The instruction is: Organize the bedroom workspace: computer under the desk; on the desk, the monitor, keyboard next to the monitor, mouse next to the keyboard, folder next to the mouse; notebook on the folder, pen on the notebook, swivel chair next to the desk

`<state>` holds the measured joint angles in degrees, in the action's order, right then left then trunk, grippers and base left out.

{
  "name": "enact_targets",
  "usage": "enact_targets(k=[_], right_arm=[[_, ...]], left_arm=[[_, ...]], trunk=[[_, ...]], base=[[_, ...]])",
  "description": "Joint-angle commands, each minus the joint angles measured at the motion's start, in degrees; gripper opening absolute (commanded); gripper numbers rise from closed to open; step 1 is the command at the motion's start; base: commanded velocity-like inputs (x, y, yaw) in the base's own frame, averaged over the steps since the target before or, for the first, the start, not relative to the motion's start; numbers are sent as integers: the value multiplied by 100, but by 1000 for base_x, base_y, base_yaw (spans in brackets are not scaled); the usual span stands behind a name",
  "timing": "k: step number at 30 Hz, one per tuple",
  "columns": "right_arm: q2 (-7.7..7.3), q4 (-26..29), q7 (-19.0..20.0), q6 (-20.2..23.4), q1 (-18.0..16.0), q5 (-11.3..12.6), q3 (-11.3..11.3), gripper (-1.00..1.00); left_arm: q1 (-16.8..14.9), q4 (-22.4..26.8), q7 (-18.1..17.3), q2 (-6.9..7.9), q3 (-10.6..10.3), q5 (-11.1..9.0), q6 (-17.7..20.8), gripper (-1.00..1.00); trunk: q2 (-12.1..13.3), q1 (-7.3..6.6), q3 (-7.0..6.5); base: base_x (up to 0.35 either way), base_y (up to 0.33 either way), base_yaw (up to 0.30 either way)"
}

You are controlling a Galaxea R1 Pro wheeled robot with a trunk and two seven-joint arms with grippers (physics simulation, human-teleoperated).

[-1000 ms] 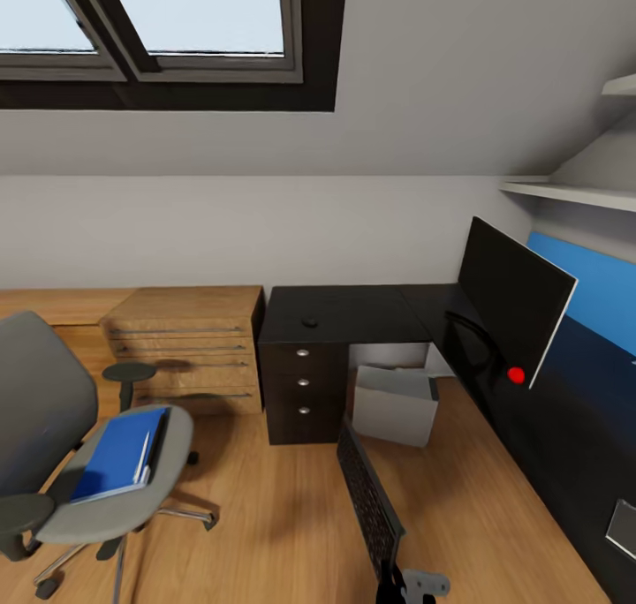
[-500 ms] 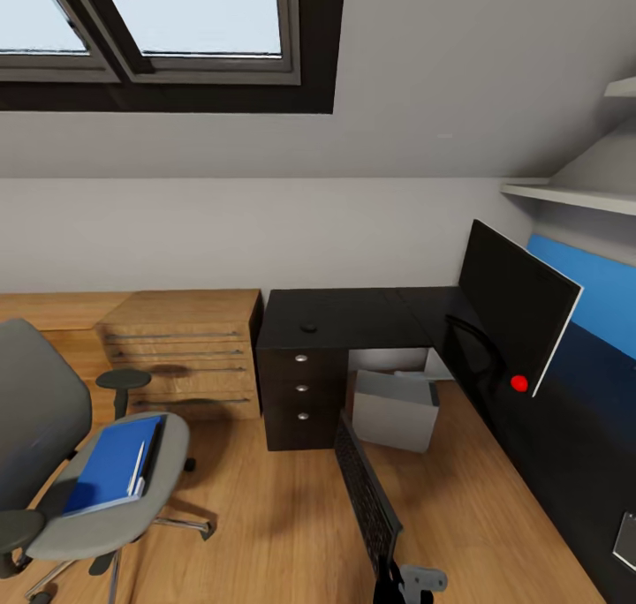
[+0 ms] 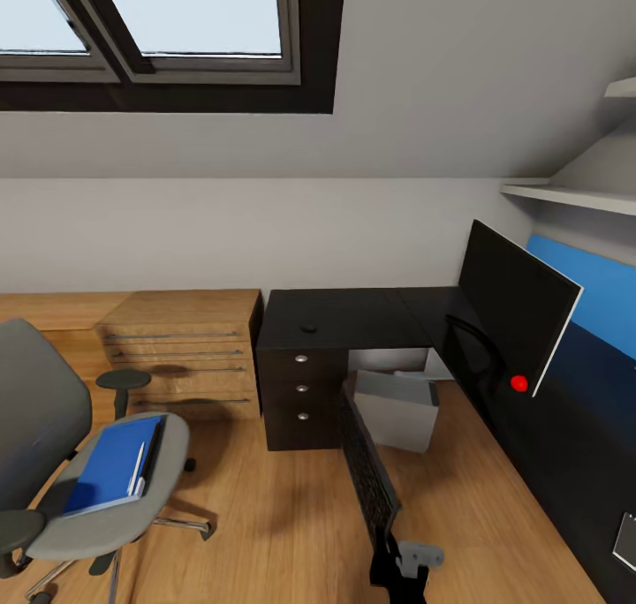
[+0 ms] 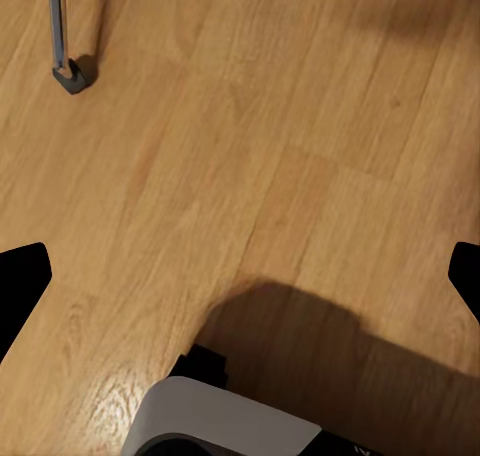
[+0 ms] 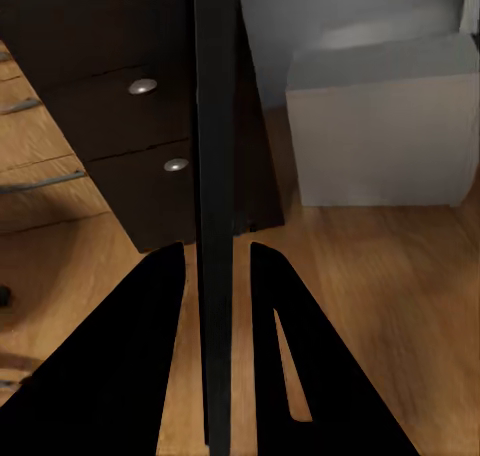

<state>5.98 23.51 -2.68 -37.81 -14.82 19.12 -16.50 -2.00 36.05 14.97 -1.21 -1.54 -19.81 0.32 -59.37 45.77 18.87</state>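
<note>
My right gripper (image 3: pixel 399 570) (image 5: pixel 215 266) is shut on the keyboard (image 3: pixel 369 478) (image 5: pixel 213 156), which it holds edge-on above the floor in front of the desk (image 3: pixel 340 315). The small black mouse (image 3: pixel 308 328) lies on the desk above the drawer unit (image 5: pixel 120 96). On the desk's right wing the monitor (image 3: pixel 512 308) stands upright. Under the desk sits the grey computer (image 3: pixel 396 408) (image 5: pixel 380 126). At the left, the swivel chair (image 3: pixel 40 410) carries the blue folder (image 3: pixel 106 471), a dark notebook edge (image 3: pixel 156 441) and the white pen (image 3: pixel 139 467). My left gripper (image 4: pixel 240 276) hangs open over bare floor.
A wooden dresser (image 3: pixel 181 348) stands against the wall left of the desk. A blue wall panel (image 3: pixel 592 290) and shelves (image 3: pixel 565 193) are behind the monitor. One chair castor (image 4: pixel 72 74) sits on the wood floor near my left gripper, above my white base (image 4: pixel 220 426).
The view shifted slightly at first, which is camera motion. Since then my right gripper has risen a little, bringing the keyboard's far end closer to the desk.
</note>
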Motion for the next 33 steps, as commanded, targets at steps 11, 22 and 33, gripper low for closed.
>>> enact_targets(k=[11, 22, 33], right_arm=[[-13, 1270, -39, -85, -4, 99, -37, -100], [-18, 2684, -44, 828, -4, 120, -37, -100], [-70, 4696, -30, 4778, -12, 5522, 1356, -100]], left_arm=[[-2, 8, 32, -1, -19, -40, 4, 100], [-2, -57, 32, -3, -22, -40, 4, 100], [-2, -183, 32, -119, -55, -24, -536, 100]], trunk=[[-4, 0, 8], [-4, 0, 8], [-4, 0, 8]], base=[[0, 0, 0], [0, 0, 0], [0, 0, 0]])
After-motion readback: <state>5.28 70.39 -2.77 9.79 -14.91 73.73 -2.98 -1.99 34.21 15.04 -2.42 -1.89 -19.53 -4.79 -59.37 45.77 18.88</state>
